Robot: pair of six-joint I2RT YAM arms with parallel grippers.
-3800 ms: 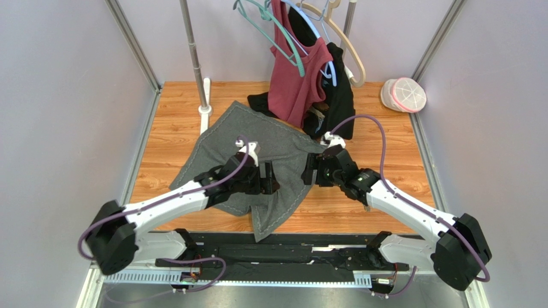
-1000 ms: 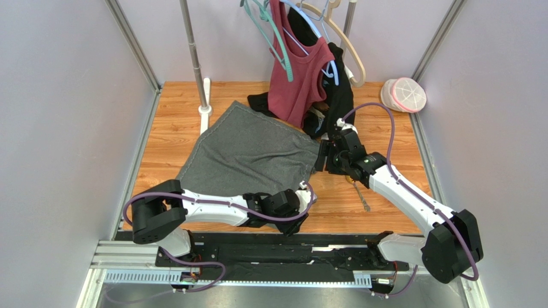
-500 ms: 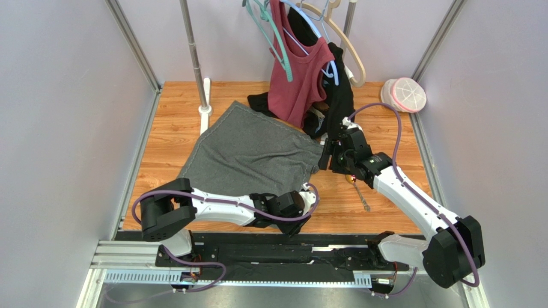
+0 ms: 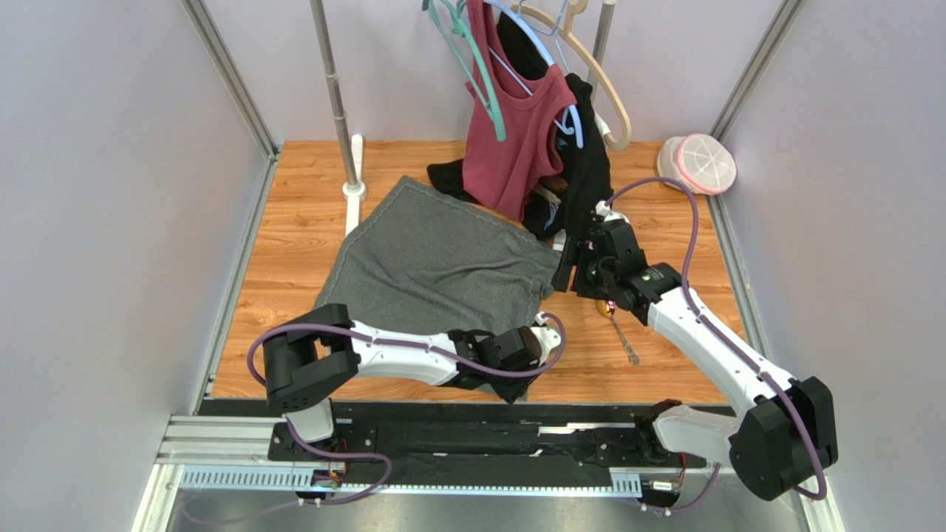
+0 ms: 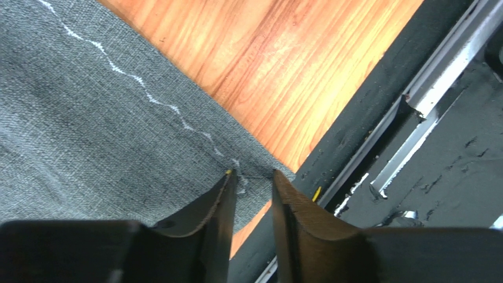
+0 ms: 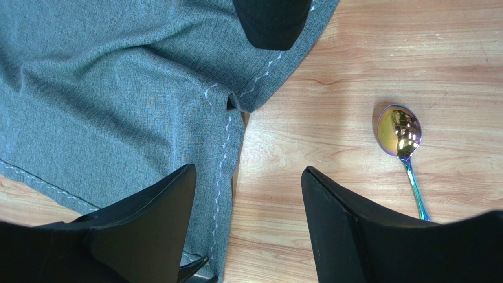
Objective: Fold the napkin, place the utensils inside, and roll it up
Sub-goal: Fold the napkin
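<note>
Warm orange wood makes the table (image 4: pixel 300 244), and at its near edge runs a black base plate (image 4: pixel 477 427).

The left gripper (image 5: pixel 251 180) points down at the nearest corner of the napkin (image 4: pixel 433 261). Its two fingers stand only a narrow gap apart, and the stitched corner shows in this gap. They do not pinch the cloth yet. The right gripper (image 6: pixel 248 170) is wide apart and holds nothing. It hangs over the napkin's right edge, where the cloth is doubled into a small flap. The spoon (image 6: pixel 399 131) lies on bare wood just beside this edge, apart from the cloth. The napkin itself is spread in the middle of the table, not yet folded, and its far corner reaches toward the maroon garment (image 4: pixel 505 133).

Some things could go wrong. The left fingers sit at the very tip of the corner, so a grip may catch only the border and slip when the cloth is lifted. They are also close to the black plate and may scrape it. If the cloth is dragged to the right, it may push the spoon away.

The left arm lies low along the near edge, bent sharply at its base, with the forearm stretched to the right. The right arm reaches forward and to the left, its wrist turned downward.
</note>
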